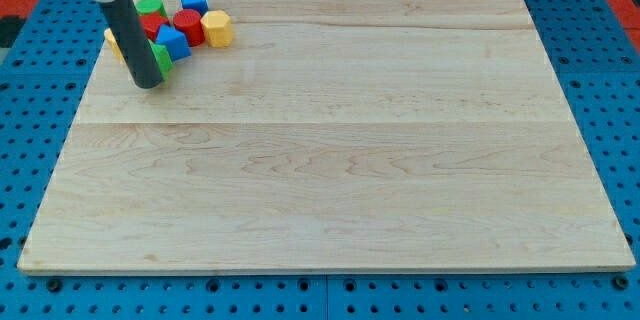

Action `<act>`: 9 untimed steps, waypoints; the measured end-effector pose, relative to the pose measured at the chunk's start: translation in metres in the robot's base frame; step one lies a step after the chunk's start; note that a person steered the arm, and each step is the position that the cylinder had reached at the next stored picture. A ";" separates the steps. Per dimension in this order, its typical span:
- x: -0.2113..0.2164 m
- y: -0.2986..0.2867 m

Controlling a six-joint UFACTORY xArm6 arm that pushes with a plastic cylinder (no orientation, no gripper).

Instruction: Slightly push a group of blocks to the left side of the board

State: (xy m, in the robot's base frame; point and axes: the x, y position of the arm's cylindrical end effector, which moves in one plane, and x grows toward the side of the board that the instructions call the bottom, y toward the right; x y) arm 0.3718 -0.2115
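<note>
Tip (148, 83) touches only the green one of the clustered red, green, blue, seemingly yellow blocks (180, 28).

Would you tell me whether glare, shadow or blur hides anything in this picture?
Camera view: even lighting, no glare on the wooden board; sharp focus throughout; only a faint shadow at my tip; the rod itself, not blur, partly hides the green block.

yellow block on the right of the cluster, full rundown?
The yellow block is a short, chunky piece with a faceted or rounded outline, its finish looking painted. It stands flat on the wooden board, at the cluster's right edge near the view's top left. Its left side touches the red block. My tip is well clear of it.
</note>
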 end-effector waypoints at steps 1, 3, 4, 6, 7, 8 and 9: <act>0.021 0.013; -0.023 0.097; -0.087 0.119; -0.111 0.085; -0.089 0.087; -0.119 0.117; -0.165 0.145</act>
State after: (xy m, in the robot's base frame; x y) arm 0.2072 -0.0665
